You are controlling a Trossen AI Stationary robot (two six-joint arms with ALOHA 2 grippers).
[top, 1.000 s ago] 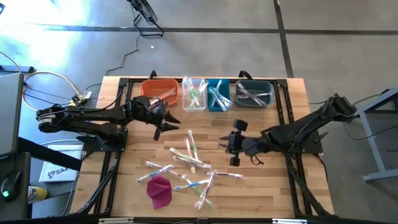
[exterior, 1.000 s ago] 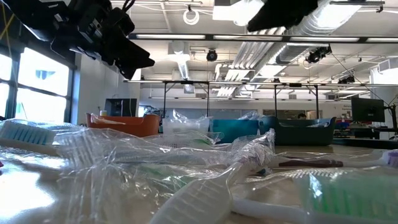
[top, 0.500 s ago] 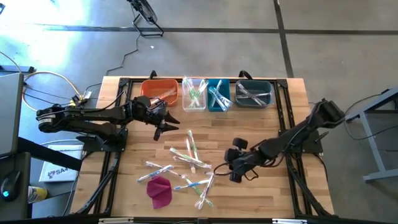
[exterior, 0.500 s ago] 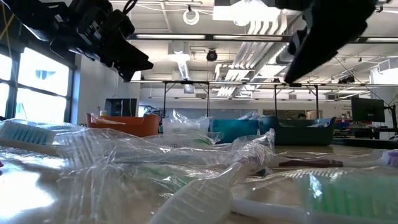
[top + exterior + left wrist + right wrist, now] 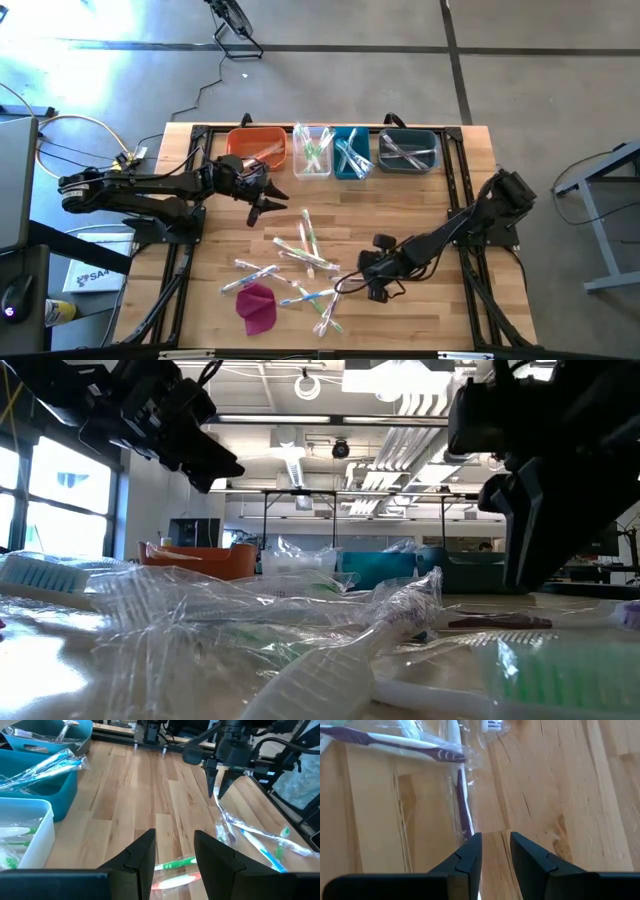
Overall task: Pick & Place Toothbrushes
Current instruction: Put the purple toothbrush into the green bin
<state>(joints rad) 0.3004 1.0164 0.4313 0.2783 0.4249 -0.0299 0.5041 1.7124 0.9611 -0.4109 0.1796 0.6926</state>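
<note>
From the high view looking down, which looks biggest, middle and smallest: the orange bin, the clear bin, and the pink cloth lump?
1. The orange bin looks biggest.
2. The pink cloth lump and the clear bin look about alike from above, so I won't rank them; the cloth is crumpled and uneven, the bin narrow and tidy.

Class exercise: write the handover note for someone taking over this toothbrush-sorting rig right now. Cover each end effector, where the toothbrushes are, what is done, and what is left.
Right end effector: open, low at the right edge of the loose pile, fingers close to a purple-handled toothbrush; nothing gripped yet.
Left end effector: open and empty, waiting near the orange bin.
Done: some toothbrushes already lie in the four bins at the back of the table.
Left: the pile of wrapped toothbrushes in the middle of the table, beside a magenta cloth.
</note>
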